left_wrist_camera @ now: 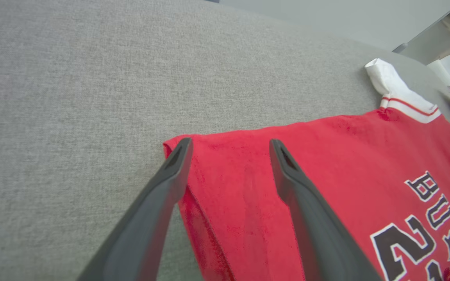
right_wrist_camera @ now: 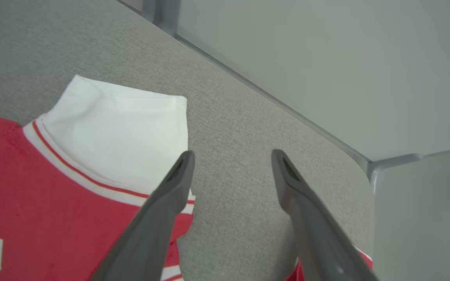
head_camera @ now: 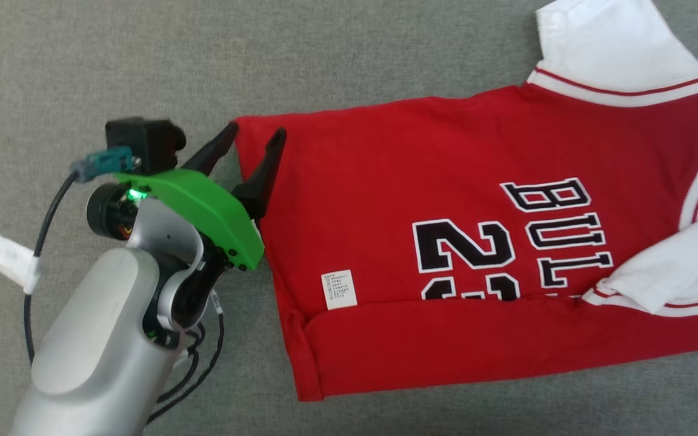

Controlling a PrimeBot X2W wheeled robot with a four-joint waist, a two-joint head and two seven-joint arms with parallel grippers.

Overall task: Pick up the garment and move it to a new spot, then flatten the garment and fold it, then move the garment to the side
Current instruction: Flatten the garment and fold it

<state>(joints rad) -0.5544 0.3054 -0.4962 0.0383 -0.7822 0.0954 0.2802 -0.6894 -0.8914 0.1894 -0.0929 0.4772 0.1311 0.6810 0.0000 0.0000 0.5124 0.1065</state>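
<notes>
While the garment (head_camera: 446,181) is lying spread on the grey surface (head_camera: 143,60), running in the head view from centre out to 3 o'clock, I am reading this as the folding step. Its 6 o'clock long edge is already sitting turned up over the body, and the care label (head_camera: 339,289) is showing just above that fold line. One white sleeve (head_camera: 603,48) is pointing to 1 o'clock; the second sleeve (head_camera: 676,272) is lying across the chest at 4 o'clock.

Left gripper (head_camera: 256,130) is hovering at the garment's 10 o'clock corner, fingers wide apart and gripping nothing. In the left wrist view one finger is sitting outside the hem corner and the other over red cloth, so the corner is lying between them. Whether the tips are touching cloth, I cannot tell.

Right gripper (right_wrist_camera: 233,155) is likewise standing wide open and empty, one finger beside the white sleeve's edge, the other over bare surface.

Judgement: the 12 o'clock long edge is waiting to be folded. The next move is calling for the left fingers to go down onto that corner and close on the hem — the risk is catching the grey surface or slipping off the edge. The right needs a matching hold at the sleeve end before both lift together.
</notes>
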